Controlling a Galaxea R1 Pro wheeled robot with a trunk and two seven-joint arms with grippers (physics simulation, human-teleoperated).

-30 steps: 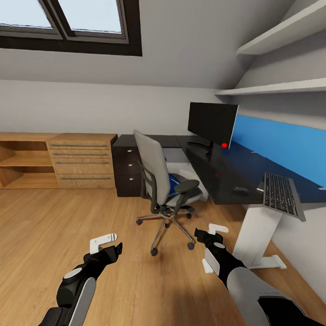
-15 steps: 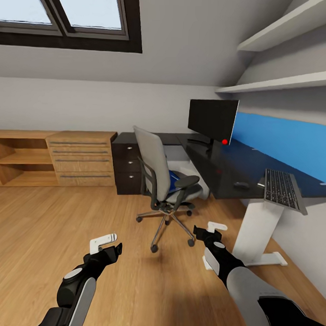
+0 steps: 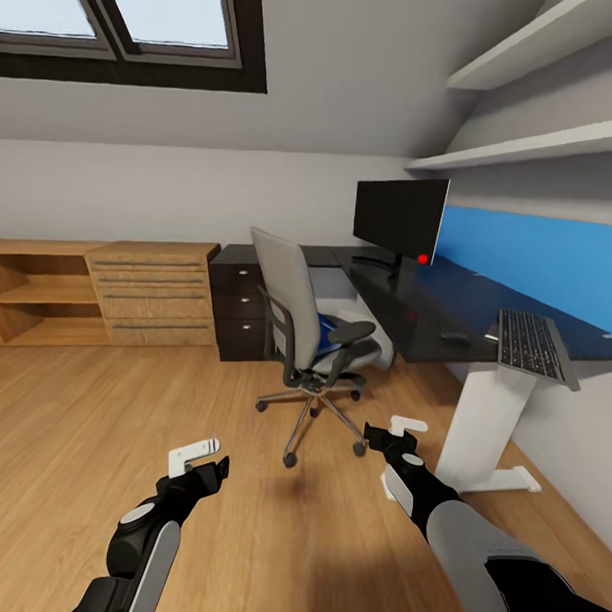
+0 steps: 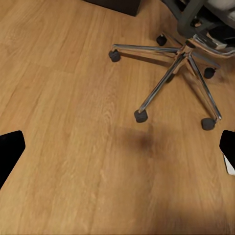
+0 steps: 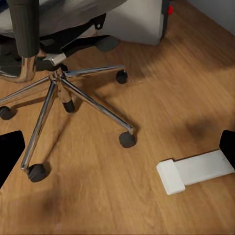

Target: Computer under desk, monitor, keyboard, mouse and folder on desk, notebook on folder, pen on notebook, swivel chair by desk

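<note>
Nearest the camera, over the wooden floor (image 3: 90, 422), both arms hang low with nothing in them. The left claw (image 3: 199, 457) stands wide, its dark tips at the two sides of the left wrist view; the right claw (image 3: 398, 437) is wide too, just short of the swivel chair (image 3: 296, 328).

Beyond them, the chair stands on the floor beside the bench (image 3: 429, 315), its grey backrest turned toward the robot and its chrome star base (image 4: 171, 73) well apart from the white bench leg (image 3: 483, 427). The flat foot of that leg lies on the floor (image 5: 196, 171) near one chair wheel. On the seat, a bit of the blue folder (image 3: 327, 331) shows behind the armrest.

On the near end of the black bench top, the keyboard (image 3: 530, 345) overhangs the front edge, tilted. The mouse (image 3: 455, 338) lies just beside it, toward the monitor (image 3: 399, 217), which stands at the far end against the blue wall panel (image 3: 537, 261).

Past the chair, a light box that may be the computer (image 5: 134, 22) sits under the bench, partly hidden. Farther left, a black drawer unit (image 3: 240, 312) meets a wooden drawer chest (image 3: 152, 292).
</note>
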